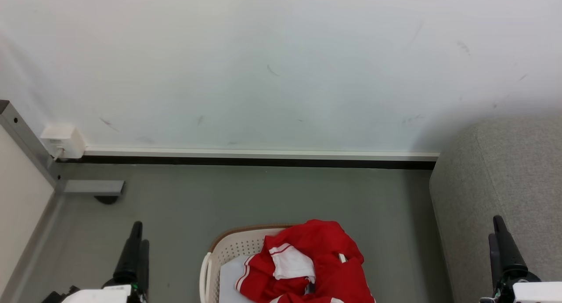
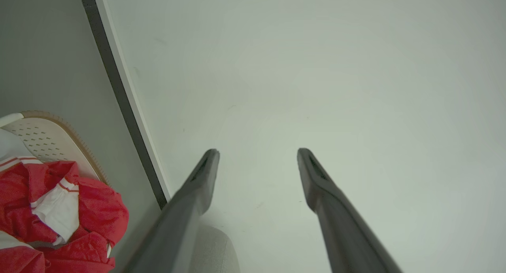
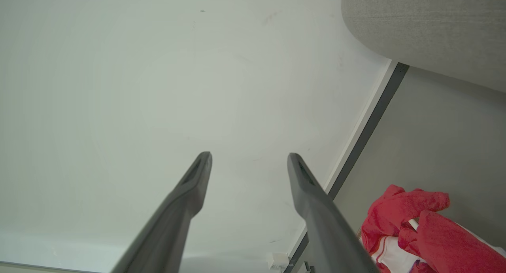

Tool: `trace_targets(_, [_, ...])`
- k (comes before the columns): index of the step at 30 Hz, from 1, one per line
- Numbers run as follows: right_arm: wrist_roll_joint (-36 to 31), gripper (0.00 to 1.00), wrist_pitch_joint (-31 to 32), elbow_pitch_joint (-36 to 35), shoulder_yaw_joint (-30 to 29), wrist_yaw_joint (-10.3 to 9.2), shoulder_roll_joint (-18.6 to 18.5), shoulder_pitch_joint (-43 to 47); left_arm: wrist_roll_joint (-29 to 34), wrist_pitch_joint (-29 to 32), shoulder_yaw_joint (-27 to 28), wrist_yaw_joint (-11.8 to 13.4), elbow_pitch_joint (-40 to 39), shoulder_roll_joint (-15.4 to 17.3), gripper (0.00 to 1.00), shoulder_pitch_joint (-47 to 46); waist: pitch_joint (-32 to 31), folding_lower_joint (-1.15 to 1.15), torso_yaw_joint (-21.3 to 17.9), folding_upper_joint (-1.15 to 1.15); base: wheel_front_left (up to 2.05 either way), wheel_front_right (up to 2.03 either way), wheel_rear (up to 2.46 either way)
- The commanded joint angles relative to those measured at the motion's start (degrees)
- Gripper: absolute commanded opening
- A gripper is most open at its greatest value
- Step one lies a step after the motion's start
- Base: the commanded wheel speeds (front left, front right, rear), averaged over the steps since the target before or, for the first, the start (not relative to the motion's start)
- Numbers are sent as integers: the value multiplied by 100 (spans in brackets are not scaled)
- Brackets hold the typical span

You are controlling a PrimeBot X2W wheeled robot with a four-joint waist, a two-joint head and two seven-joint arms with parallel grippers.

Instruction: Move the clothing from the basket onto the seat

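Clothing (image 1: 325, 250) is being held heaped in basket (image 1: 237, 250) on floor (image 1: 175, 206), near seat (image 1: 505, 184), w/ nothing moved yet. L jaws & R jaws are being kept spread, empty, flanking basket, prob. readied for reaching down.

The left hand (image 2: 257, 151), 2 fingers (image 2: 197, 186) apart, faces the wall (image 2: 316, 67), beside clothing (image 2: 91, 209) in the basket (image 2: 43, 136) and possibly the seat (image 2: 213, 247).

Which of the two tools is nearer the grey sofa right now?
The right tool: in the head view it shows against the sofa at lower right, while the left tool stands left of the basket, over grey floor.
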Motion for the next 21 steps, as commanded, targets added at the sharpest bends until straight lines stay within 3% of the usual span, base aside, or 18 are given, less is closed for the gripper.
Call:
trace_targets(1, [-197,100,-72,-180,64,-2,-84,-136,275,-71,-14,-20,-164,46,100,-164,-2,0,-4,0,0,0,0])
trace_targets(21, [-2169,100,-531,-471,424,-3,-210,-151,2714,-534,-50,36,-441,65,100,-102,-48,0,-26,0,0,0,0])
